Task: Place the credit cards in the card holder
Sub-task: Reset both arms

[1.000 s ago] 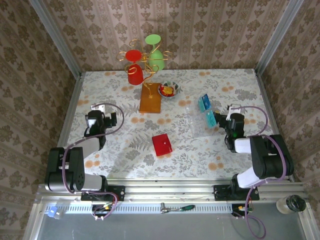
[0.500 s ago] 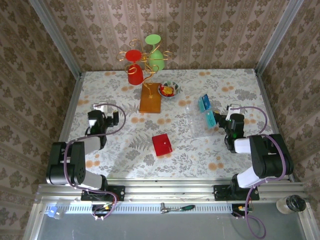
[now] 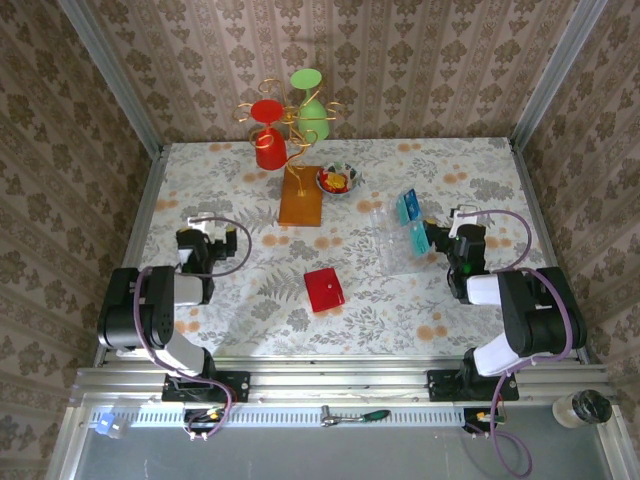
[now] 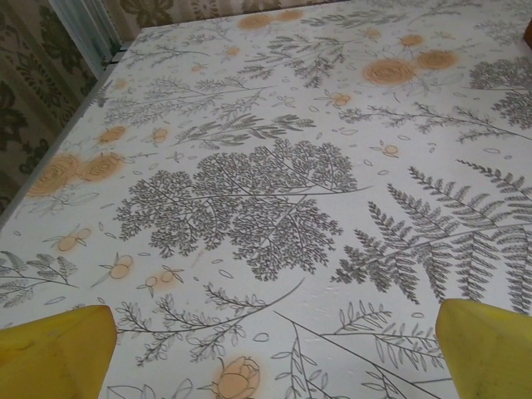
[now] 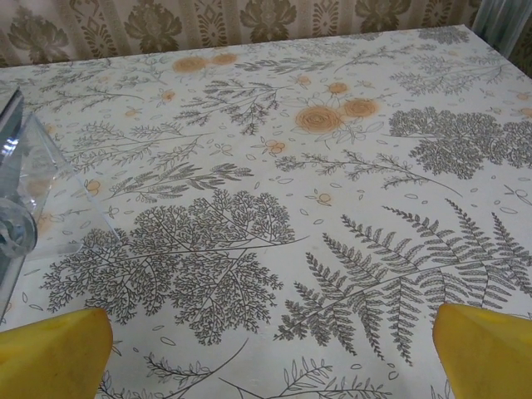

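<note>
The card holder (image 3: 323, 289), a small glossy red wallet, lies shut on the flowered cloth between the two arms. Two teal credit cards (image 3: 407, 207) (image 3: 420, 238) stand upright in a clear plastic rack (image 3: 400, 242) at the right. My right gripper (image 3: 460, 220) sits low just right of that rack, open, its yellow fingertips (image 5: 50, 353) wide apart over bare cloth, and the rack's corner (image 5: 37, 195) shows at the left of the right wrist view. My left gripper (image 3: 200, 230) rests low at the left, open, with nothing between its fingertips (image 4: 486, 345).
An orange stand base (image 3: 299, 196) carries a wire tree with a red cup (image 3: 269, 147) and a green cup (image 3: 310, 115) at the back. A small bowl (image 3: 338, 180) sits beside it. The table's left edge and metal rail (image 4: 83, 37) lie close to the left gripper.
The left arm has come down a little, and its gripper has stayed low at the left. The right arm, wallet and cards have hardly moved.
</note>
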Tool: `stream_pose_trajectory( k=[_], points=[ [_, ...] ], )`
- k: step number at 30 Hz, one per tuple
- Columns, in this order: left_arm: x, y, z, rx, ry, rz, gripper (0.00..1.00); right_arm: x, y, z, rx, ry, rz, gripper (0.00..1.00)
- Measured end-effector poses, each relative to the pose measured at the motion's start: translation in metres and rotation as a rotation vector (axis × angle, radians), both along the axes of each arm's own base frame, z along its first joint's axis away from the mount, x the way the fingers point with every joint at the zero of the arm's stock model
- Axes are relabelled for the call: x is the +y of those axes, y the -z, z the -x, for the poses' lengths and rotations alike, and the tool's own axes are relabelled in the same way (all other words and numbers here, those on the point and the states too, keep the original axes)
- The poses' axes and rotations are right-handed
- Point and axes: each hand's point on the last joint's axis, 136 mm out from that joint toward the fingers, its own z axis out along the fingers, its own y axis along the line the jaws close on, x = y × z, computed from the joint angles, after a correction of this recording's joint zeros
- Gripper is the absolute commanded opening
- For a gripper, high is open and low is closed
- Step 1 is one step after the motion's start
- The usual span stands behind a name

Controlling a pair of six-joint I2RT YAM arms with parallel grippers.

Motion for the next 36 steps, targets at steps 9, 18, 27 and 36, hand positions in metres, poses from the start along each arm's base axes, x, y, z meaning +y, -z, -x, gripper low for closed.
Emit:
stream_pose_trajectory(
  k=[9,18,27,36],
  points=[
    [-0.0019,-0.0004,-0.0005,-0.001,0.012,0.006,1.00,-0.0011,-0.0003,0.0002,0.001,0.013,0.015,1.00],
    [-0.0020,-0.0005,-0.0005,-0.001,0.012,0.006,1.00,-0.0009,-0.0004,0.0003,0.001,0.015,0.016,1.00],
    [-0.0020,-0.0006,-0.0006,-0.002,0.013,0.006,1.00,-0.0001,-0.0004,0.0002,0.001,0.013,0.016,1.00],
    [-0.0020,-0.0006,-0.0006,-0.002,0.013,0.006,1.00,-0.0001,-0.0004,0.0002,0.001,0.013,0.017,1.00]
  ],
)
